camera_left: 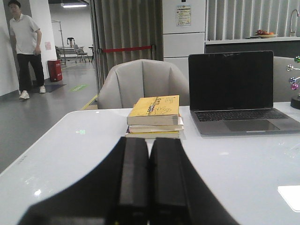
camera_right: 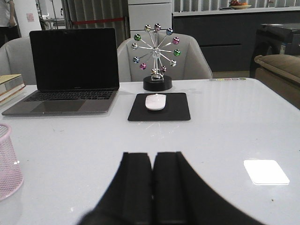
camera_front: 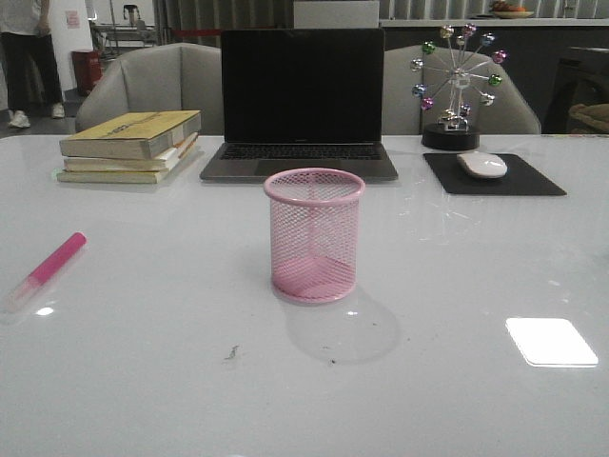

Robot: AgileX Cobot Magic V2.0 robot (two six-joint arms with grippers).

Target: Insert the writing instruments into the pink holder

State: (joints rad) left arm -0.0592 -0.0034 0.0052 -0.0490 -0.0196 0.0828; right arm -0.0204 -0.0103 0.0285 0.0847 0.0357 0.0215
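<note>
The pink holder [camera_front: 314,235] stands upright and empty at the middle of the white table; its edge also shows in the right wrist view [camera_right: 8,161]. A bright pink marker [camera_front: 49,269] lies flat near the table's left edge, its pale end toward the front. The lime green marker is out of view. Neither gripper appears in the front view. My left gripper [camera_left: 149,140] is shut with nothing in it, well above the table and pointing at the books. My right gripper [camera_right: 153,155] is shut and empty too, facing the mouse pad, with the holder off to its side.
A stack of books [camera_front: 133,146] lies at the back left, an open laptop [camera_front: 301,105] stands behind the holder, and a mouse [camera_front: 482,165] on a black pad [camera_front: 533,181] sits at the back right beside a ferris-wheel ornament [camera_front: 455,86]. Chairs stand behind the table. A person [camera_left: 26,49] stands far left.
</note>
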